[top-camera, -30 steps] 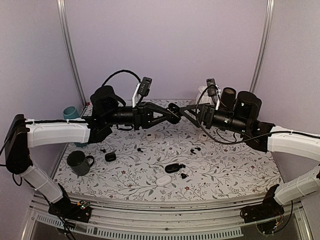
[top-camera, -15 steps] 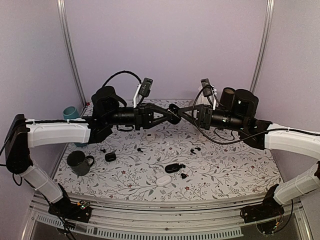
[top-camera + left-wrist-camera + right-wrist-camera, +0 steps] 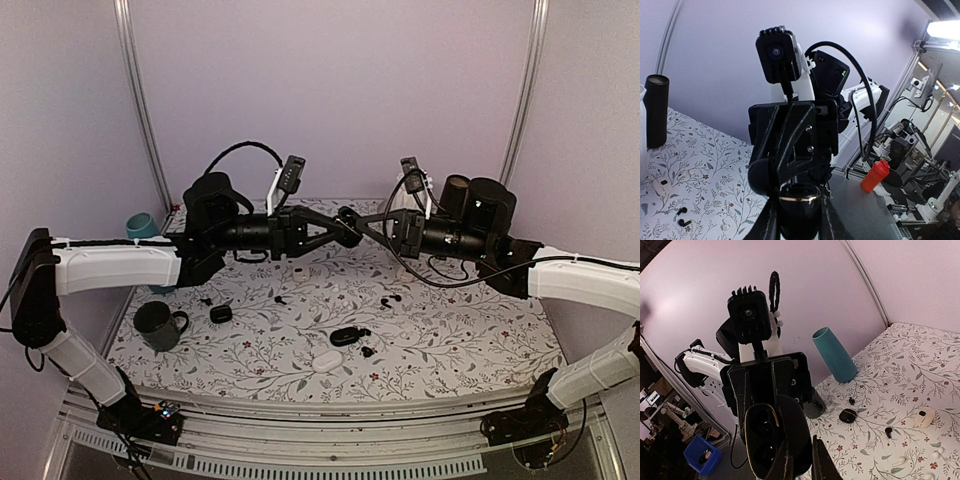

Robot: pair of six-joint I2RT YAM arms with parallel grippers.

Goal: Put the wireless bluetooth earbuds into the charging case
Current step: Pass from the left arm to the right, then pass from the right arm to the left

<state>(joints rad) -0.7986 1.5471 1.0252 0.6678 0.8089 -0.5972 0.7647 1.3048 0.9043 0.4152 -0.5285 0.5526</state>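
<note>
My left gripper [image 3: 799,222] is clamped tight on the charging case [image 3: 799,205], a black pebble with a gold rim, held in the air over the middle of the table [image 3: 480,350]. My right gripper [image 3: 803,447] has its fingers drawn almost together right at the case's edge. I cannot tell whether they pinch the lid or only touch it, and I see no bud between them.

The wireless bluetooth earbuds [image 3: 392,298] lie loose on the table below. Seen from above, one is at five o'clock from the raised case and another bud [image 3: 279,298] at seven.

I judge this the readying of the case, its lid seemingly open toward my right wrist. Next my left must let go while my right holds the case.
</note>
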